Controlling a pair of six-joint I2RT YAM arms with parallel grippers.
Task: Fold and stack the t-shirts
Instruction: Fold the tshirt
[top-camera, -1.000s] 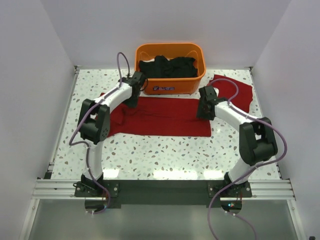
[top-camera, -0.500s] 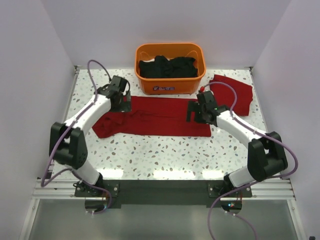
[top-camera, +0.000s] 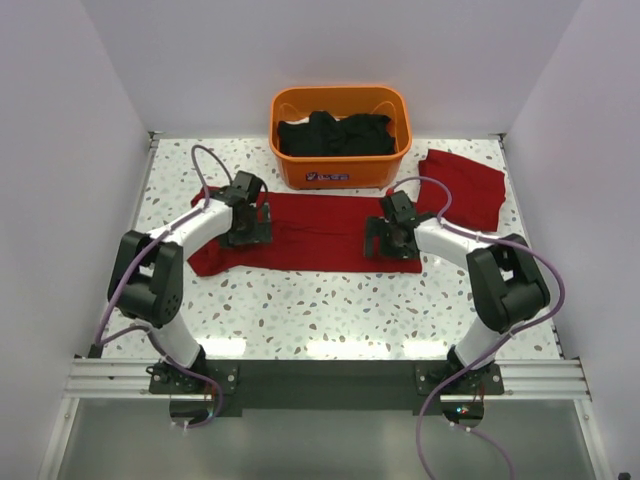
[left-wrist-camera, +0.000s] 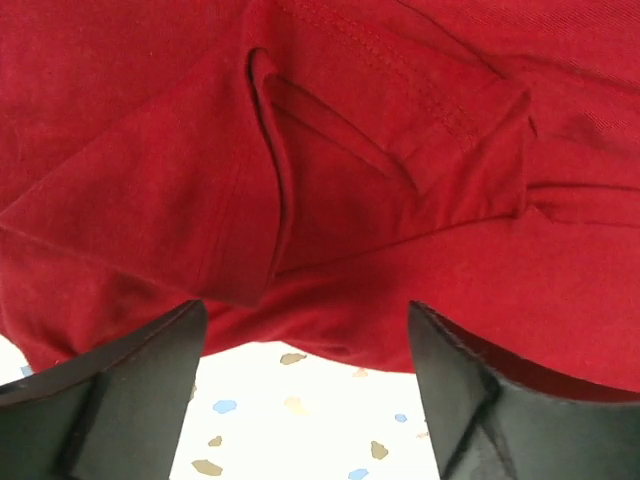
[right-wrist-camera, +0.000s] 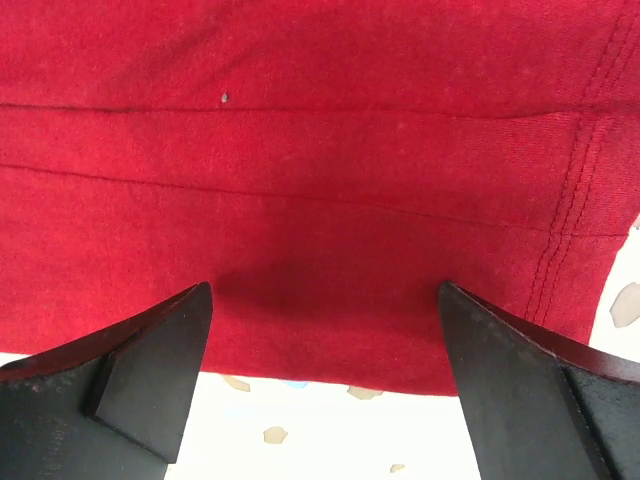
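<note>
A dark-red t-shirt (top-camera: 315, 232) lies folded into a long band across the table's middle. My left gripper (top-camera: 250, 228) is open just above its left part, by a folded sleeve (left-wrist-camera: 400, 170). My right gripper (top-camera: 385, 238) is open above the band's right part, near its hem (right-wrist-camera: 570, 200). Both wrist views show the near edge of the cloth (right-wrist-camera: 330, 370) between wide-apart jaws, with bare table below it. A second dark-red t-shirt (top-camera: 462, 186) lies folded at the back right.
An orange basket (top-camera: 340, 170) with dark clothes inside (top-camera: 335, 133) stands at the back centre, just behind the band. The speckled table (top-camera: 320, 305) runs between white walls; its front strip shows in front of the cloth.
Both arms have drawn back from the band's far edge towards its near edge and lowered. The left sleeve now lies folded in; the cloth band sits about where it was.
</note>
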